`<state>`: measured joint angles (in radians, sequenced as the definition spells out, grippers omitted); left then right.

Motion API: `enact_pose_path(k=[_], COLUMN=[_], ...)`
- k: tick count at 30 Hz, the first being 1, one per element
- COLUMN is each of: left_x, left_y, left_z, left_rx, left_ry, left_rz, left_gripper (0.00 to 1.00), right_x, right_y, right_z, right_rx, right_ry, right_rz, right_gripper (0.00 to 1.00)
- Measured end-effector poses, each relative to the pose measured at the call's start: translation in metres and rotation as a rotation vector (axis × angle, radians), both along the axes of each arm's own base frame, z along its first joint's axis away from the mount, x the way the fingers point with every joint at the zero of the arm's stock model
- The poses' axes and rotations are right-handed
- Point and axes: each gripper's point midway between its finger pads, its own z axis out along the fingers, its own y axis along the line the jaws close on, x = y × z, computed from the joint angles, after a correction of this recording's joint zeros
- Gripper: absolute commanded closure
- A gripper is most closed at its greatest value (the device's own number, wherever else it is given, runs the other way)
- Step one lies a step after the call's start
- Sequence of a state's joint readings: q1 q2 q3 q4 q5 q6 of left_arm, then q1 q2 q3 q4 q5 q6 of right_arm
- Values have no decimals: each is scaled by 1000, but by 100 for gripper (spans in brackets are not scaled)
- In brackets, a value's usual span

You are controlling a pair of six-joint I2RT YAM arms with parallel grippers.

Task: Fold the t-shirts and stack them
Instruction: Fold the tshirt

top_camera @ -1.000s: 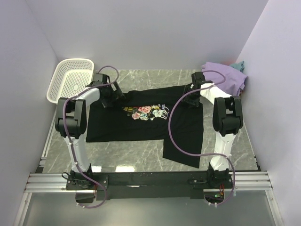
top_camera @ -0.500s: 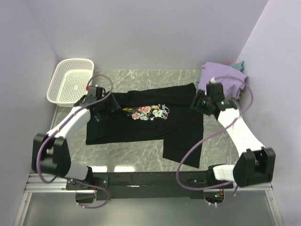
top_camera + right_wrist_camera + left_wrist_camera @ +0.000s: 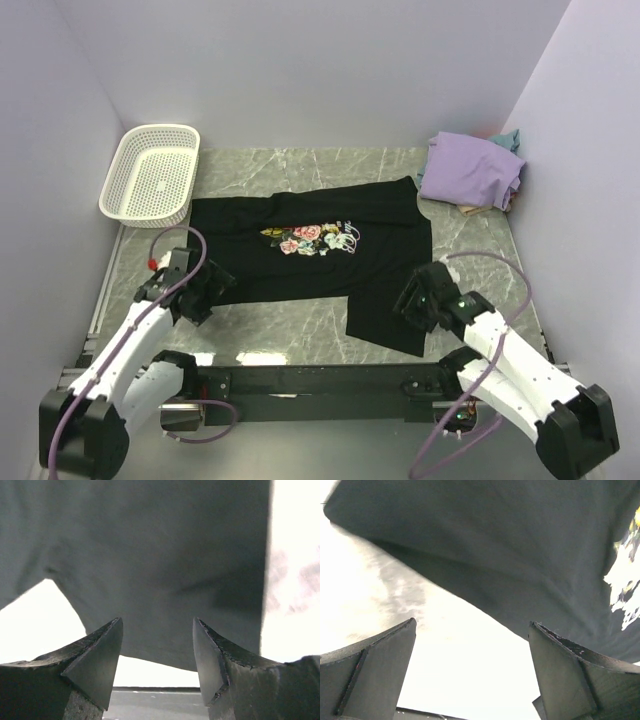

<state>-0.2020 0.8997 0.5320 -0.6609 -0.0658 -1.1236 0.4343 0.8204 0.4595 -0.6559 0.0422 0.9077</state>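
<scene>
Room: plain pale walls (image 3: pixel 300 70) box in three sides. Grey marble-look table (image 3: pixel 300 320) fills the floor of the top view; black rail (image 3: pixel 320 380) along the bottom edge.

Black t-shirt (image 3: pixel 300 260): centre of frame, spread flat, rose print and lettering up. One flap runs toward the lower right. Upper-left corner of the shirt sits near the white basket (image 3: pixel 150 172), not touching it. Basket is at upper left, by the left wall.

Lavender t-shirt (image 3: pixel 468 172): folded, on a stack in the upper right corner, just beside the black shirt's upper right corner. Teal t-shirt (image 3: pixel 510 138): only a sliver shows behind the lavender shirt, rest hidden. Tan scrap (image 3: pixel 467 209) at the pile's lower edge, can't identify it.

Left gripper (image 3: pixel 472 624): lower left, released, jaws wide, bare table between them, black shirt's edge just ahead.

Right gripper (image 3: pixel 157 621): lower right, at the flap's edge, jaws apart, grasping nothing; black cloth lies flat beyond the tips.

Both wrist views blow the table out to white, so little surface detail there.
</scene>
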Motion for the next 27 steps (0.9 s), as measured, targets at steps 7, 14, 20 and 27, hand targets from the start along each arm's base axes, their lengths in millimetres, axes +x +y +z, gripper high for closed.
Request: enact_pose_path(k=[7, 14, 20, 27], left_x=[-12, -17, 2, 11], left_y=[21, 43, 42, 42], left_z=[4, -5, -10, -20], left_rx=[48, 173, 229, 271], left_ry=[-1, 112, 181, 219], left_rz=[148, 224, 183, 124], left_gripper=[1, 1, 1, 1], right_x=[-28, -38, -50, -50], right_y=[-17, -23, -19, -17], right_z=[-14, -22, -30, -4], right_rx=[-41, -62, -103, -156], right_ry=[18, 51, 114, 119], right_rz=[-101, -135, -105, -127], right_gripper=[29, 30, 29, 28])
